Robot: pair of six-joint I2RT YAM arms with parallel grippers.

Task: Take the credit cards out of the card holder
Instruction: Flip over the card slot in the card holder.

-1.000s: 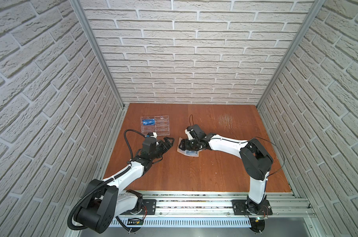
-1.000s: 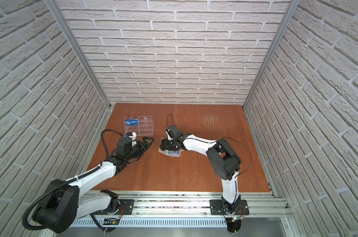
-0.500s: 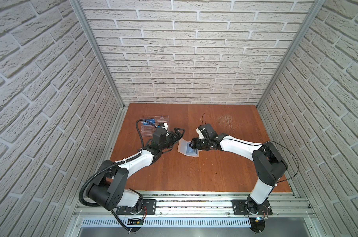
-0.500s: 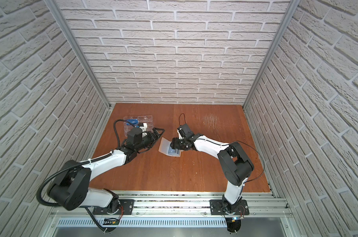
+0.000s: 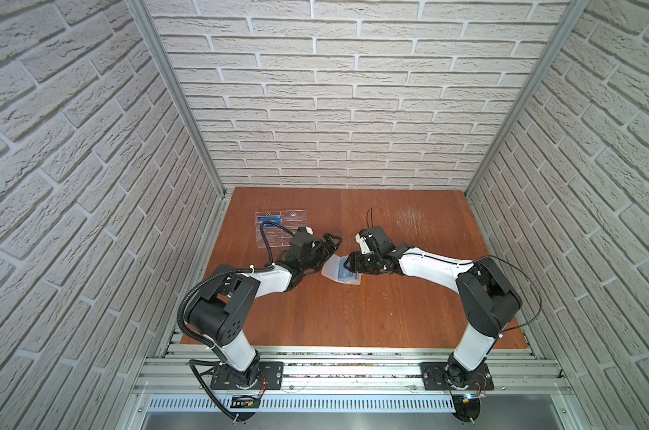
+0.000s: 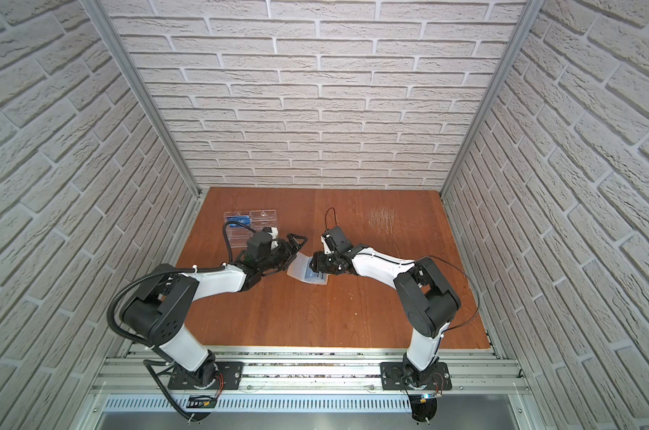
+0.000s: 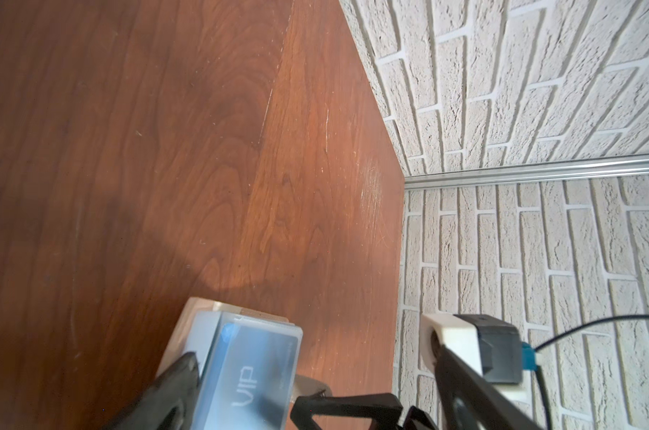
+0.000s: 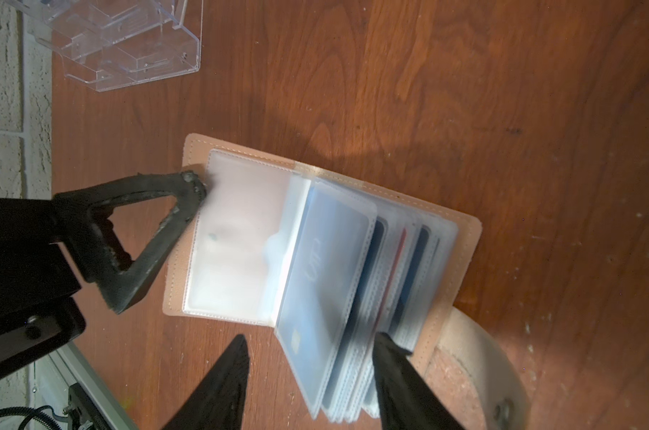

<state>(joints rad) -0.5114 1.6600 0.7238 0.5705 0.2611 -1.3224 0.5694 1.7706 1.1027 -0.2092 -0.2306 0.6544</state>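
Tan leather card holder (image 8: 460,238), lying open on the wooden table (image 8: 464,93) directly under the right gripper (image 8: 310,337). We log that gripper's jaws as parted, one on each side of the fanned sleeve pages, with nothing clamped yet.

Blue credit cards (image 8: 326,268) sit inside the sleeves between those jaws.

Just beyond the pages, one finger (image 8: 189,190) of the left gripper (image 5: 329,247), spread wide and empty, touches the edge of the bare flap.

Farther off stands a clear acrylic rack (image 8: 129,44).

Risks, as we judge them:
- The jaws may pinch sleeve and card together, so the whole holder lifts or drags.
- The left finger sits at the very edge and could slip off, leaving nothing pinned.

Views:
- Only the right wrist view separates the individual pages and shows the snap strap (image 8: 475,372).
- Both top views show a blue card in the rack (image 5: 270,217), which the wrist views miss.
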